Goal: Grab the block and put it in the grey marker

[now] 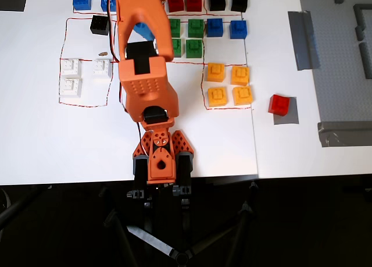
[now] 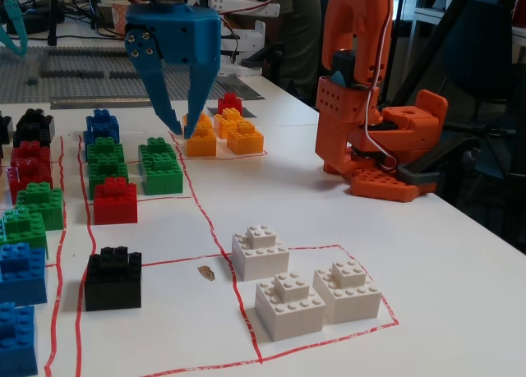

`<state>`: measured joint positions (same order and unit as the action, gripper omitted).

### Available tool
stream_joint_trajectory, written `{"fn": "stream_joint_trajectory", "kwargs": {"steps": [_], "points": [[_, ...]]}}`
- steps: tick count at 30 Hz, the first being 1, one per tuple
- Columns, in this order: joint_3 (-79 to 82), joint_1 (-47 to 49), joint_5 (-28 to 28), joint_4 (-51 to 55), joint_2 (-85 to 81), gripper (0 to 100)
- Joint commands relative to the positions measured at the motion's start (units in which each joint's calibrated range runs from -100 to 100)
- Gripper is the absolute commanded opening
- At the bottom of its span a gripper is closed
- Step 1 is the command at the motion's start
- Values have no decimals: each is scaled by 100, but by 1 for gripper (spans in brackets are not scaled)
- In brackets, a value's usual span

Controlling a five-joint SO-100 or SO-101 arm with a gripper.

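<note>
Fixed view, near to far: white bricks (image 2: pixel 292 291) sit nearest on the table (image 2: pixel 460 295). My end effector (image 2: pixel 182 131) hangs beside the green bricks (image 2: pixel 161 165), jaws shut, empty. Far right, the block (image 2: pixel 230 103) already sits on the grey marker (image 1: pixel 289 114), probably placed.
</note>
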<state>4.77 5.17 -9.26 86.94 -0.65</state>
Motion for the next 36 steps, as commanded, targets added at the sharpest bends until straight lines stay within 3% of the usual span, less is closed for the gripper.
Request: {"fn": "stream_joint_trajectory", "kwargs": {"steps": [1,36], "points": [[-300,123,-29,-8,-254,1],[-236,248,-10,0,-220,1]]}}
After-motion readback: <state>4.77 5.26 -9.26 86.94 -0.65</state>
